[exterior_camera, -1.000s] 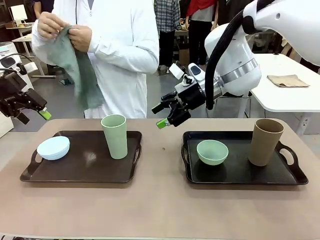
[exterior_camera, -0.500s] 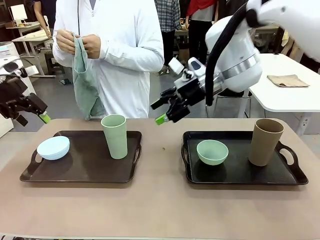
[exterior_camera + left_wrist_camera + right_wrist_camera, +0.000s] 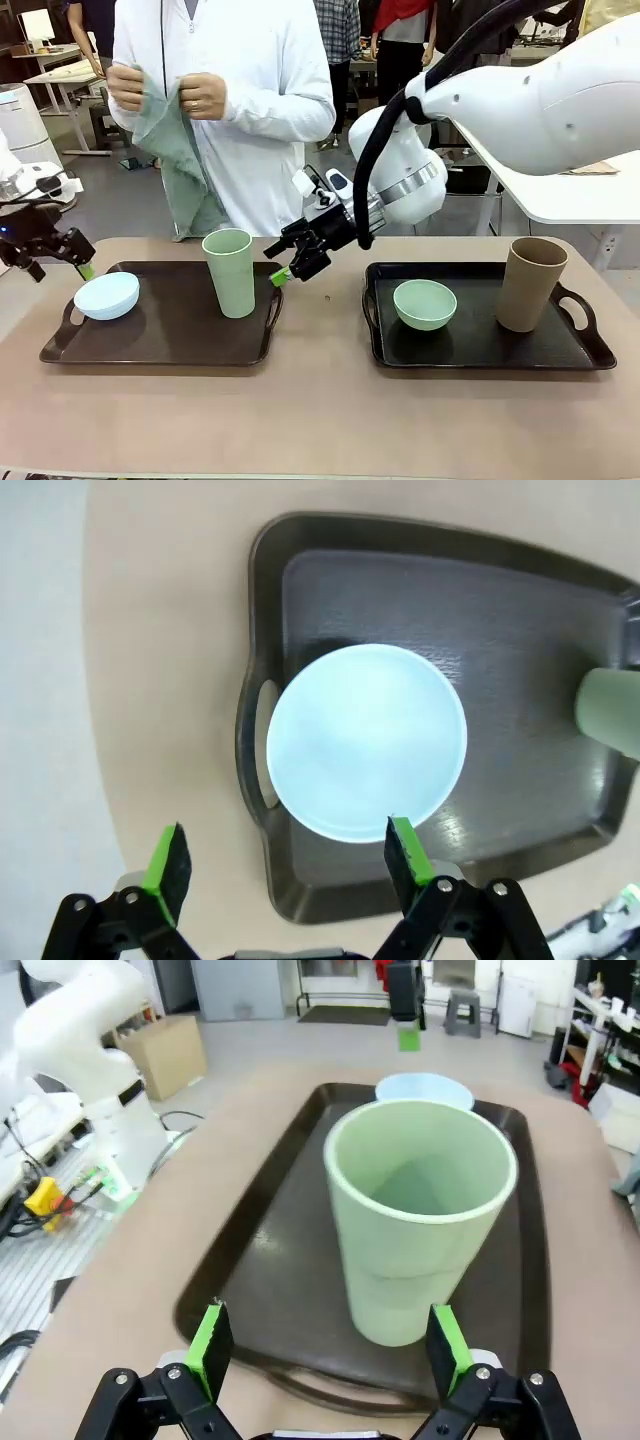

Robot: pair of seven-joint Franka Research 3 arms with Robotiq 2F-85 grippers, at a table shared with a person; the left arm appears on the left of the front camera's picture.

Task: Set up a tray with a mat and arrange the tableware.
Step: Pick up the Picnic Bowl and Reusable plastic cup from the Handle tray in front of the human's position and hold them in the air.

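2 arms reach: left gripper [image 3: 284, 850] over bowl [image 3: 365, 740], right gripper [image 3: 327, 1348] facing tumbler [image 3: 420, 1250].

The right arm [image 3: 540, 90] was glossy white with a silver ring [image 3: 410, 187] and black cable [image 3: 384, 130]. The left gripper [image 3: 60, 266] and right gripper [image 3: 278, 262] were black with green pads. The person [image 3: 262, 90] wore a white coat.

Two trays abreast on my table [image 3: 320, 420].
I see a bowl [image 3: 106, 295] left of a tumbler [image 3: 230, 272] on the left tray [image 3: 170, 335], a second bowl [image 3: 424, 304] left of a second tumbler [image 3: 530, 284] on the right tray [image 3: 470, 348].
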